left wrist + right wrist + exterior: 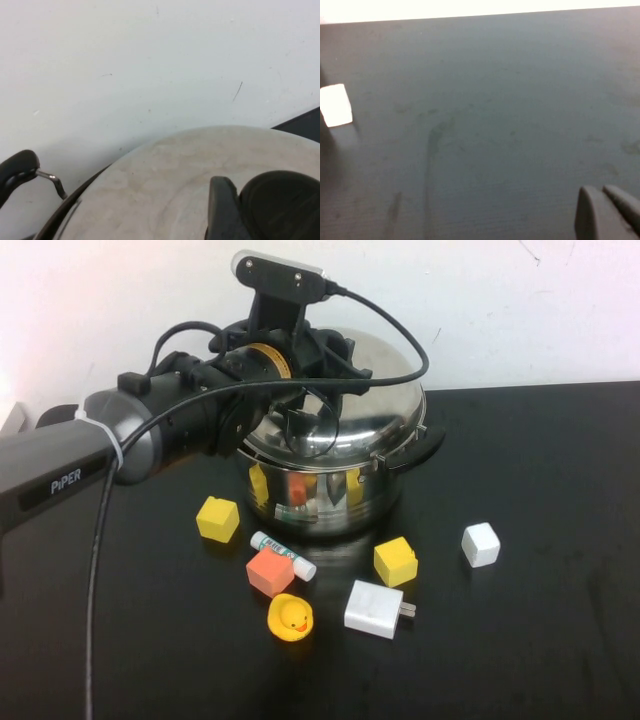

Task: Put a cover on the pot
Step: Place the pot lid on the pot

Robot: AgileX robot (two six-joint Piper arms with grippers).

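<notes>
The steel pot (322, 495) stands on the black table behind the blocks, with a black side handle (424, 447) on its right. The domed steel lid (375, 405) rests on top of it, slightly tilted. My left gripper (325, 358) is over the lid's centre and hides the knob in the high view. In the left wrist view one of its fingers (221, 205) presses against the black knob (281, 206) on the lid (165, 180), and a pot handle (17, 170) shows. My right gripper (599, 194) is shut and empty above bare table, outside the high view.
In front of the pot lie two yellow blocks (218, 518) (395, 561), an orange block (270, 571), a white tube (283, 554), a yellow duck (290, 618), a white charger (375, 609) and a white block (480, 544), also in the right wrist view (336, 105).
</notes>
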